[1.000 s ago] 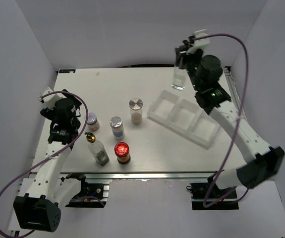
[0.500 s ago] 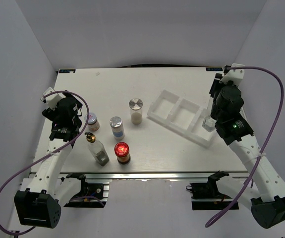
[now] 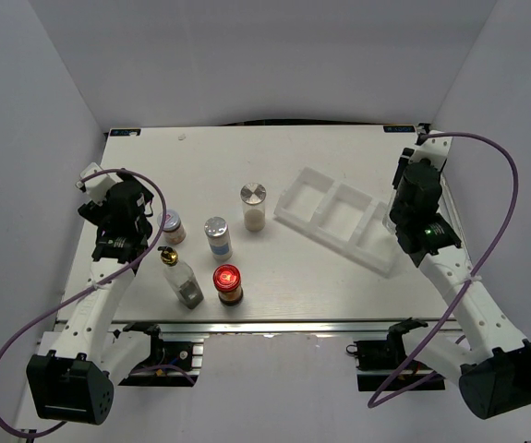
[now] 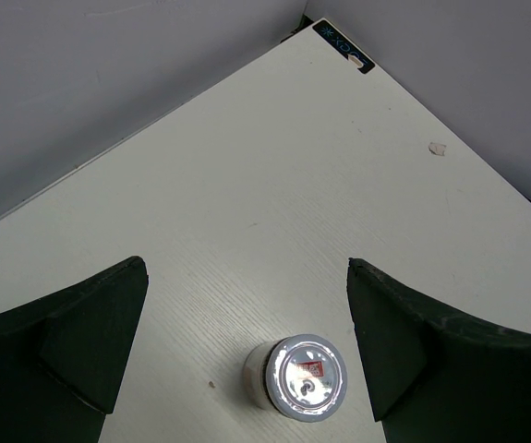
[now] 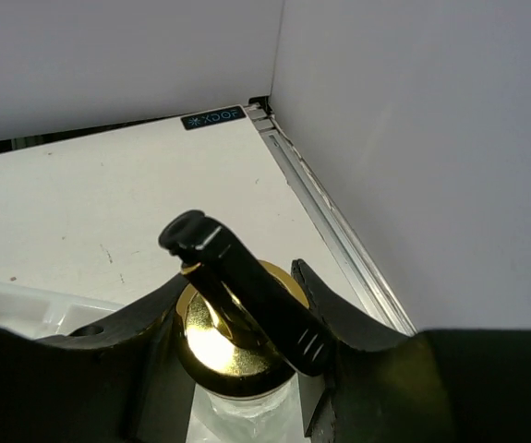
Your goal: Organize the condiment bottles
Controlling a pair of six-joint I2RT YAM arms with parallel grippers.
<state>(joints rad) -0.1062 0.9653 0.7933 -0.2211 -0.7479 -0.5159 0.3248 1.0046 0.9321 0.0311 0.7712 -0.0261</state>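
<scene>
Over the tray (image 3: 346, 217), the right gripper (image 5: 242, 305) clamps a gold-topped bottle (image 5: 210, 351); the left gripper (image 4: 247, 305) gapes empty.

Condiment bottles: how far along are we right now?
None looks released in the white tray yet. In hand: the right gripper holds a gold-topped bottle at the tray's right end. Left: five other bottles on the table, including the small jar below the open left gripper.

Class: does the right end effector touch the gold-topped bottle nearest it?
Touching. Right wrist view: right end effector clamps the gold-topped bottle, no gap.
</scene>
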